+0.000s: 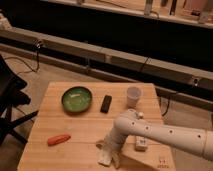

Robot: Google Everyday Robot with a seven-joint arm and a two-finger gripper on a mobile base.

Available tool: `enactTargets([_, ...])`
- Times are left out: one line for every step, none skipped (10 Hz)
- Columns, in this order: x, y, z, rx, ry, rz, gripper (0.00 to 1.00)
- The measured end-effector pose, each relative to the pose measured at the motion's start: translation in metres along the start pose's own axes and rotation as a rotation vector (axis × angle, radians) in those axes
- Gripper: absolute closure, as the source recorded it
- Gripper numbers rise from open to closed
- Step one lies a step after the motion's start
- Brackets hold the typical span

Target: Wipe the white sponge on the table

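One gripper (109, 149) down at white sponge (104, 160), near desk (75, 131) front edge.
Long axis roughly front-to-back; grip state unreadable.

counter (85, 127): light wood, plank-striped; bowl (77, 99): green; bar (106, 103): black; cup (133, 96): white; carrot (59, 139): orange-red; sponge (105, 159): off-white; claw (111, 150): white, at sponge, counter's front edge.
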Motion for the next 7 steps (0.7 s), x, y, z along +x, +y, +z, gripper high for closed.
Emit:
enactTargets([0.0008,-0.0007,-0.0014,0.004,0.001,0.001,0.74])
enactTargets([0.0005,-0.0012,-0.0023,0.004,0.001,-0.002,0.83])
enactTargets([0.0005,-0.0004,-0.0042,0.0,0.002,-0.004,0.94])
enactTargets([0.0009,0.001,-0.0053,-0.003,0.002,-0.003,0.99])
enactTargets([0.0011,0.0009,-0.0055,-0.001,0.001,-0.001,0.98])
enactTargets([0.0006,-0.001,-0.0054,0.003,0.001,-0.003,0.86])
enactTargets([0.0006,-0.001,-0.0054,0.003,0.001,-0.003,0.8])
